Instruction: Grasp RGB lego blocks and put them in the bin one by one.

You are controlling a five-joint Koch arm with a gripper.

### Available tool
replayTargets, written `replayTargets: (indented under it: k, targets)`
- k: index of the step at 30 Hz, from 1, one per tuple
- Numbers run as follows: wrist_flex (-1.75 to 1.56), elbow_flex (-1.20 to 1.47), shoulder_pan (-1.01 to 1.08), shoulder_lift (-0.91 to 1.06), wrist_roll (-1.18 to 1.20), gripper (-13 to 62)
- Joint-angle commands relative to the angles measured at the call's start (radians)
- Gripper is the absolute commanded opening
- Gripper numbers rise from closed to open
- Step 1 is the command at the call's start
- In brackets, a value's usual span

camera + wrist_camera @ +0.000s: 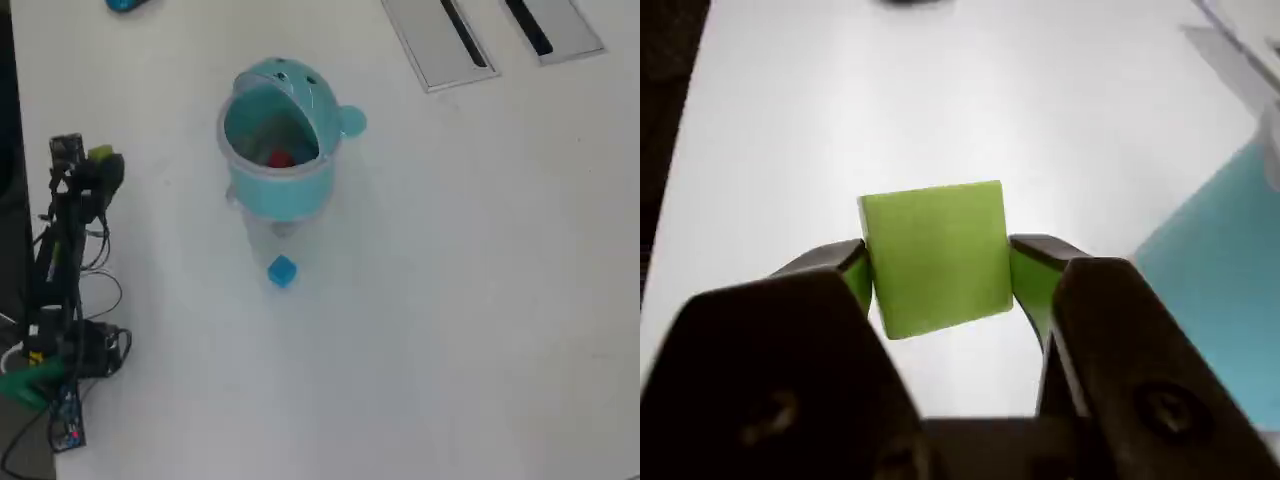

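Yellow-green plastic cube block pinched between closed fingers.
Held left of teal round lidded bin in overhead view, well apart; bin mouth open.

This looks like an office or a meeting room used for hobby robotics rather than a workshop; the white table is smooth and broad, with two flat grey cable panels with dark slots set flush into its far edge, as on conference desks. The small arm sits at the table's left edge in the overhead view, with loose wires and a bare circuit board at its base; the props are toys, a teal bin and a blue block.
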Motion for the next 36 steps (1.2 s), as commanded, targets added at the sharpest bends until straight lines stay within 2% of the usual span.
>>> replayTargets:
  k: [1, 4, 8, 9, 16, 18, 23, 31, 32, 34, 36]
  targets:
    - [-0.109, -0.127, 0.005, 0.018, 0.071, 2.2]
    - [-0.206, -0.253, 0.052, -0.034, 0.239, -5.4]
    - [-0.293, -0.301, 0.112, -0.087, 0.324, -5.3]
    - [-0.376, -0.344, 0.179, -0.141, 0.371, -5.3]
    - [-0.594, -0.408, 0.308, -0.281, 0.374, -5.3]
    - [-0.687, -0.474, 0.403, -0.388, 0.373, -5.3]
    - [-0.764, -0.546, 0.512, -0.506, 0.373, -5.3]
    - [-0.815, -0.597, 0.614, -0.58, 0.373, -4.8]
    - [-0.815, -0.598, 0.62, -0.581, 0.373, -3.8]
    - [-0.807, -0.604, 0.626, -0.588, 0.296, 10.2]
    - [-0.807, -0.594, 0.627, -0.588, 0.261, 15.6]
